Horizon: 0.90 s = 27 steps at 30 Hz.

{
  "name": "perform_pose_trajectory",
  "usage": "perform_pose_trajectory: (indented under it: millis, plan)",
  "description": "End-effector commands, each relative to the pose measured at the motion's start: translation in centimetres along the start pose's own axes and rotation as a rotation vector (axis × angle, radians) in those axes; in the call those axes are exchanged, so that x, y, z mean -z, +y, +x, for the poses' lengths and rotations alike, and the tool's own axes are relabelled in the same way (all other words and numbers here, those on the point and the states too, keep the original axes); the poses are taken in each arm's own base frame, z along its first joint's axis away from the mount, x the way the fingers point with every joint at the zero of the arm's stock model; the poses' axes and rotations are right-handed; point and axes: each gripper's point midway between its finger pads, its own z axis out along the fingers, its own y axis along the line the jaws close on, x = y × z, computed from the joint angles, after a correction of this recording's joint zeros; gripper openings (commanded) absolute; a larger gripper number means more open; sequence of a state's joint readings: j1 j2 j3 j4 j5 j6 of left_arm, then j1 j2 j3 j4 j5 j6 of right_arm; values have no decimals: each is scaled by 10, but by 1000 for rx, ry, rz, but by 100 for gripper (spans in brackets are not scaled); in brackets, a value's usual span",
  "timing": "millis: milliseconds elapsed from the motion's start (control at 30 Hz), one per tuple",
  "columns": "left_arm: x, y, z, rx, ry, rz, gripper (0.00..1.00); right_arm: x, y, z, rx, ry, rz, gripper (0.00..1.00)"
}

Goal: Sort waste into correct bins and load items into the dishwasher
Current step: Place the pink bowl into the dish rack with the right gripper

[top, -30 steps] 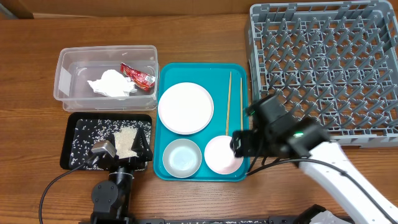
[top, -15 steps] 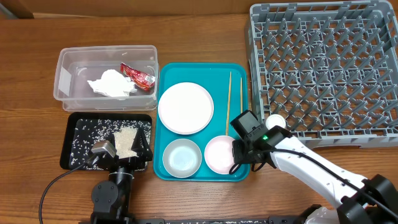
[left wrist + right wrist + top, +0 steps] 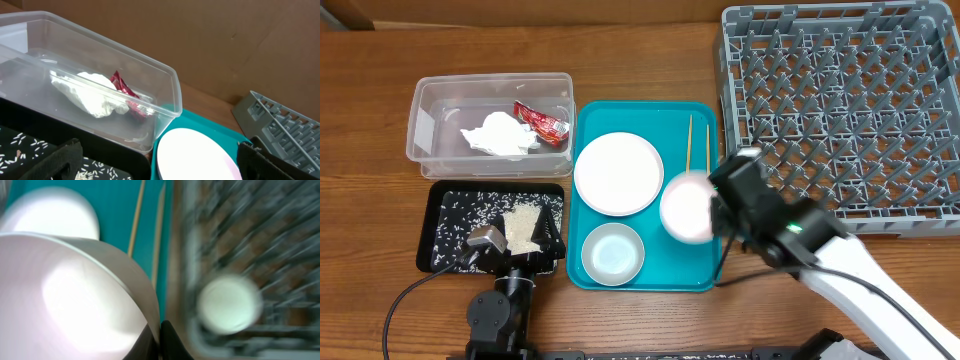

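The pink bowl hangs tilted above the teal tray, between the plate and the dishwasher. My right gripper is shut on its rim, one finger inside and one outside. The round plate and the grey-white bowl rest on the tray, and the chopsticks lie along its right side. The red wrapper and the white napkin lie in the clear tub. Rice covers the black tray. Over that tray's near edge, my left gripper stands open and holds nothing.
The teal tray sits mid-table, tight against the clear tub and black tray on its left. The dish rack fills the back right and holds a small white round thing in its front left corner. The right wrist view is blurred, with a white round thing by the rack's near edge.
My right gripper shut on the pink bowl's rim and lifted it from the tray's front right corner, up and toward the rack. The left arm has not moved.
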State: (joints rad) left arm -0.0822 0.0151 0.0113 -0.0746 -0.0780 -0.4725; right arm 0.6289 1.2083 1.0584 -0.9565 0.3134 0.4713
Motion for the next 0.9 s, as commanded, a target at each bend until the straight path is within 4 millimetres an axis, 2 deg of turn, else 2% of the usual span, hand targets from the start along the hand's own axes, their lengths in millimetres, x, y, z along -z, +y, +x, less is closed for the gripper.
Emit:
perform_pose_trajectory:
  millis: [0,167,267,400,433,667,733,867]
  plan:
    - [0,1,-1,12,-8,2,100,55,-85,-69,-127,-374,390,4]
    - [0,1,-1,12,-8,2,100,66,-144,-87,-256,-460,628,4]
    - [0,1,-1,12,-8,2,100,70,-187,-99,-354,-515,823,4]
    - [0,1,-1,12,-8,2,100,65,-213,-106,-378,-525,966,4]
    - [0,1,-1,12,-8,2,100,52,-221,-110,-344,-489,1004,4]
    - [0,1,-1,12,-8,2,100,-16,-221,-113,-183,-347,1061,4]
    - [0,1,-1,12,-8,2,100,-49,-220,-110,-86,-268,1081,4]
    - [0,1,-1,12,-8,2,100,-72,-203,-103,4,-217,1067,4]
